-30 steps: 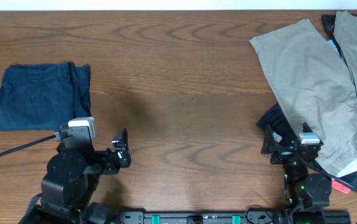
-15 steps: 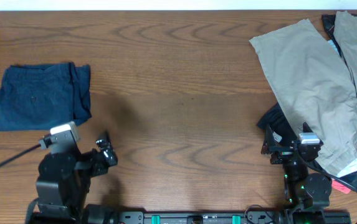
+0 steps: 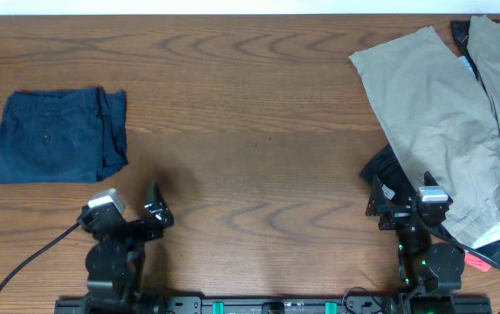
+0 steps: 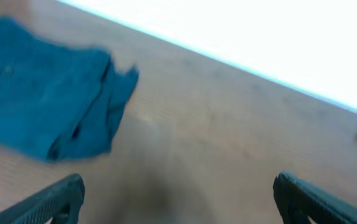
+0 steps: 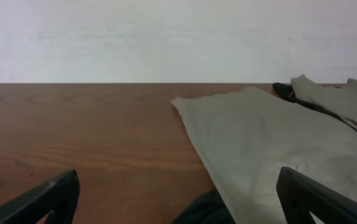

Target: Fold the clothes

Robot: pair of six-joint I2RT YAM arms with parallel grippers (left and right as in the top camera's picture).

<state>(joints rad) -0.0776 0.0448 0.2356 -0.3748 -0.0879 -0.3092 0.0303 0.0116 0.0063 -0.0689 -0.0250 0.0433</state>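
Shorts [image 4: 47,106] blurred in left wrist view; khaki garments [image 3: 433,122] cut off at edge; left gripper [image 4: 178,188], right gripper [image 5: 178,184] jaws spread.

Broad brown wood-grain counter [image 3: 258,131], matt and evenly lit, its looping grain running lengthwise across the surface. Beyond the far edge stands a plain off-white wall [image 5: 166,37], unbroken and faintly mottled. From overhead the wall shows only as a narrow pale strip along the top. The left wrist view is blurred.
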